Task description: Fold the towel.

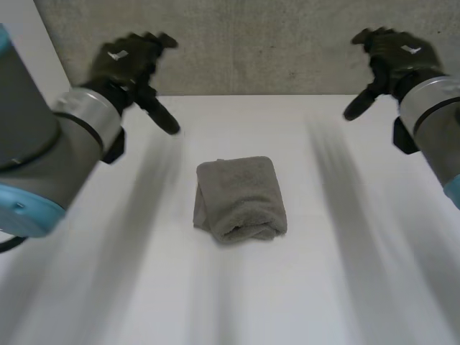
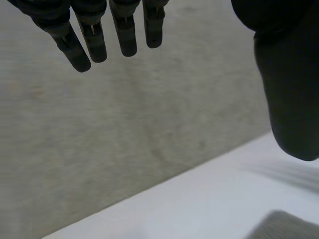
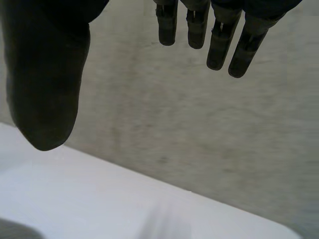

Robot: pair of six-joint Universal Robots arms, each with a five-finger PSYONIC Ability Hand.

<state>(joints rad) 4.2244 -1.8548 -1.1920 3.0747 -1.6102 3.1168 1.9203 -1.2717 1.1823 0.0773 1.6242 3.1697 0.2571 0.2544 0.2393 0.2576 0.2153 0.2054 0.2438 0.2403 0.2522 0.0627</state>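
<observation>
Left hand (image 1: 129, 61) and right hand (image 1: 392, 52) hover with fingers relaxed, holding nothing, well apart from the grey towel (image 1: 241, 195) (folded into a thick bundle), which lies mid-way across the white table (image 1: 345, 287) before a concrete wall (image 1: 259, 43).

white table (image 1: 345, 287) — bearing | folded grey towel (image 1: 241, 198) — mid-table

This looks like a robot lab, not a home. Two big machine arms, the left arm (image 1: 50, 144) and the right arm (image 1: 435, 118), grey with light-blue caps, reach over a plain white counter (image 1: 345, 287). Behind it stands a bare grey wall (image 1: 251, 43), rough and speckled like concrete. One small folded grey towel (image 1: 241, 198) lies in the middle of the counter.
</observation>
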